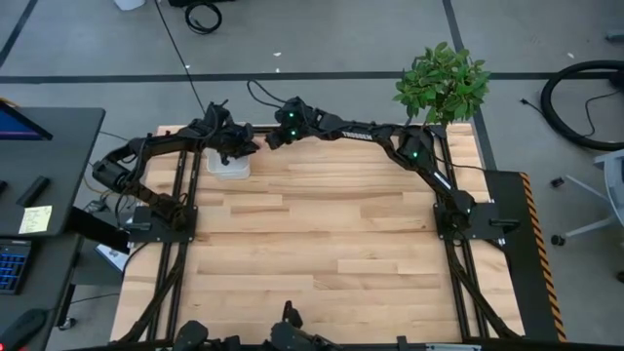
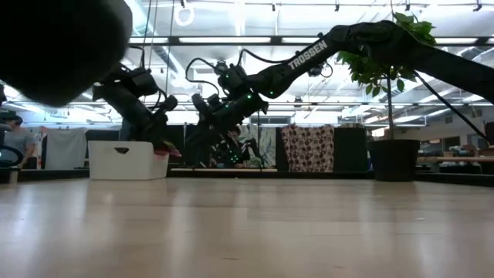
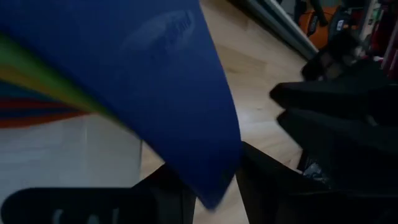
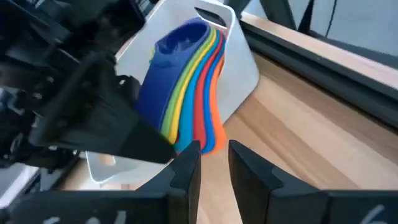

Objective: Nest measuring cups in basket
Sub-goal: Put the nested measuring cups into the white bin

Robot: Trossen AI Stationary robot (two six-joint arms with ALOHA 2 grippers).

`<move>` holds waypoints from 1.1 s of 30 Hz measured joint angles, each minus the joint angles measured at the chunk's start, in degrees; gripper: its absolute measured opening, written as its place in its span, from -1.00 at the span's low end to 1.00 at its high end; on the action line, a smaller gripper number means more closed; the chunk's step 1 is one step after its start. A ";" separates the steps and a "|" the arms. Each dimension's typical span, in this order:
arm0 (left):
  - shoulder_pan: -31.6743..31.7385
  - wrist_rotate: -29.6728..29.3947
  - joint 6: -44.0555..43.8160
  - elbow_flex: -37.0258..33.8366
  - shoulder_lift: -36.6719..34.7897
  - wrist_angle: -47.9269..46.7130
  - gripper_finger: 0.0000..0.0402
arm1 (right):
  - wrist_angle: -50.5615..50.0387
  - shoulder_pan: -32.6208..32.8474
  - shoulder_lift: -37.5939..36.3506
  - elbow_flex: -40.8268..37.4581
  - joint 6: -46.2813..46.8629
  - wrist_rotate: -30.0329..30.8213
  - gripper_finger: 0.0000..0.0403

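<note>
High view: the basket (image 1: 230, 166) sits at the far left part of the table (image 1: 322, 244), at about 11 o'clock from the table's centre, with the left gripper (image 1: 226, 144) directly over it and the right gripper (image 1: 265, 139) just beside it at its 3 o'clock. In the right wrist view, the measuring cups (image 4: 186, 93) form one nested stack, dark blue on the outside, then green, yellow, light blue, red, blue and orange, leaning in the basket with the handles projecting over its rim. The left gripper's fingers (image 4: 118, 124) are clenched on the dark blue handle end of the stack. The right gripper's fingers (image 4: 186, 171) stand slightly parted just below the orange handle tip; whether they touch it cannot be told.
</note>
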 joint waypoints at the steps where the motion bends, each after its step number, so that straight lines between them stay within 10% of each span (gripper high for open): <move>1: 0.24 0.50 -0.05 0.00 -0.26 -0.11 -0.46 | 0.02 0.17 0.00 0.00 1.06 0.38 -0.57; 33: 1.63 -2.58 6.70 0.04 -14.72 -21.92 -0.47 | 0.48 0.34 0.00 -0.02 5.42 6.51 -0.59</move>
